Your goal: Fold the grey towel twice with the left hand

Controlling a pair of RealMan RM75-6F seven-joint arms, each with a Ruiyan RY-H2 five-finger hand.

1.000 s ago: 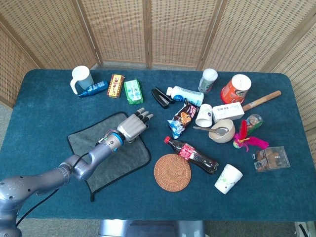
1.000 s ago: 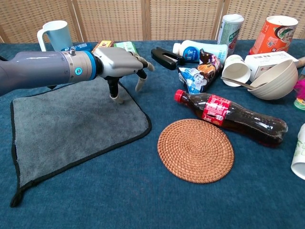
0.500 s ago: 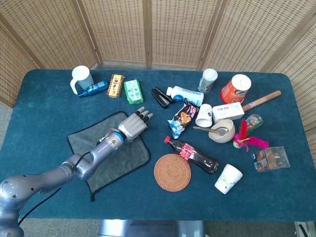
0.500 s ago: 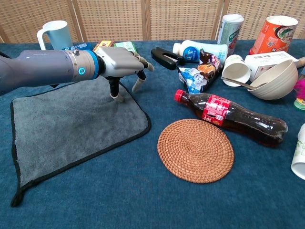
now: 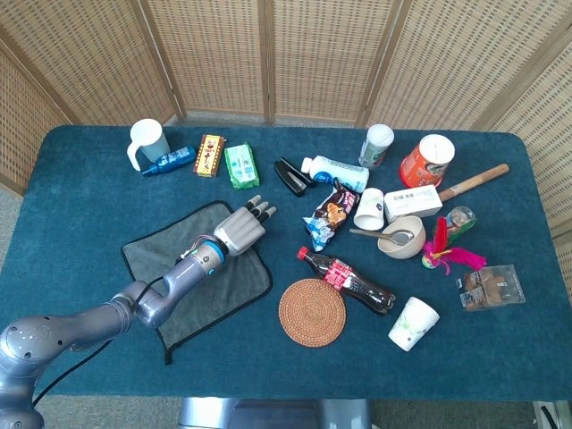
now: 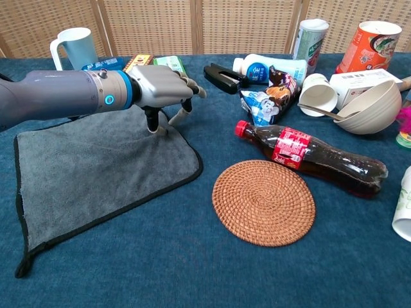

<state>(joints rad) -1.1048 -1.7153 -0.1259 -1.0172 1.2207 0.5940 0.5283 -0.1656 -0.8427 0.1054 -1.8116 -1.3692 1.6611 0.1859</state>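
From the head view, the grey towel [image 5: 192, 273] lies spread in a single flat layer on the blue counter [image 5: 89, 179], toward the robot's left side, its black-edged corners all lying out. No fold shows in it, so neither of the two folds looks done. The left hand [image 5: 239, 230] sits over the towel's far right corner, palm down, fingers reaching past the edge toward the snack bag [image 5: 329, 217]. Whether it has cloth between its fingers cannot be told from here. The right hand is not in sight.

From the chest view, the towel [image 6: 96, 173] again lies open and flat, apart from the cola bottle [image 6: 308, 154] and the woven coaster [image 6: 263, 202] to its right. The left hand [image 6: 164, 86] hovers over the far corner with its fingers [image 6: 186, 106] curled downward and its thumb [image 6: 153, 122] touching the cloth near the hem. The corner has not lifted off the counter, so I judge a grip is only being set up and both folds remain. The hand appears to hold nothing yet.
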